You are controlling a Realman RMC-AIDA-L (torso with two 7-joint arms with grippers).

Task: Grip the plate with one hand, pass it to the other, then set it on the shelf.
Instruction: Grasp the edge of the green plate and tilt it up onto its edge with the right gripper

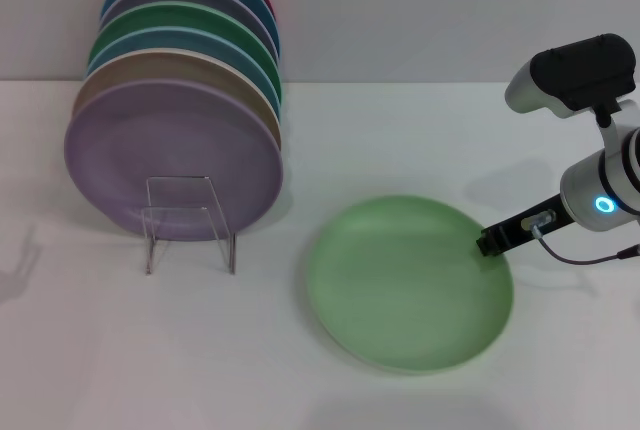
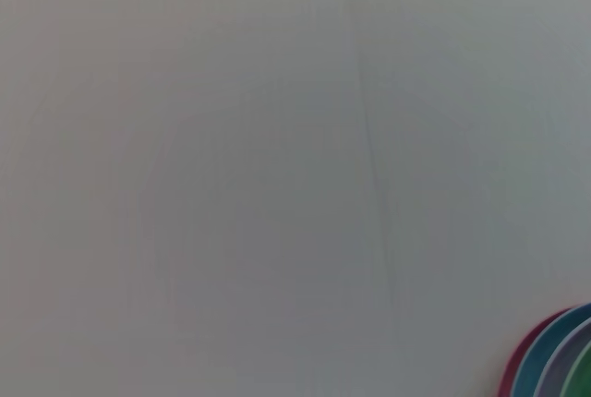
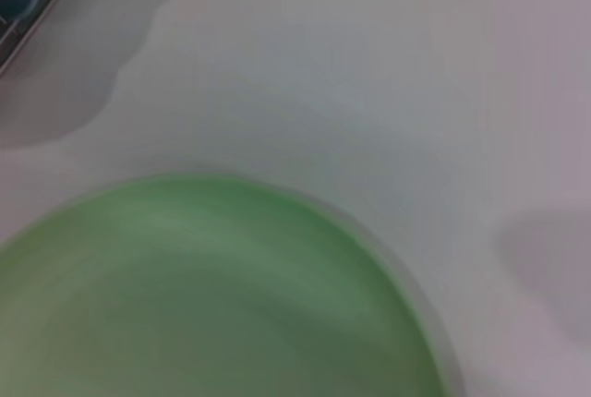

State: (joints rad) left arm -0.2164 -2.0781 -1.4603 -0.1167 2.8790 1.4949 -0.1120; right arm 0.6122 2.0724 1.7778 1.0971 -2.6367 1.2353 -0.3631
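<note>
Plate lies flat on tabletop; right gripper at its rim, jaw state indeterminate.

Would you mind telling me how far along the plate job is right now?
Nothing is finished: the plate lies flat on the table. The right gripper is at its right rim, grasp unconfirmed. The handover to the left gripper, which is out of view, and placing on the shelf remain.
</note>
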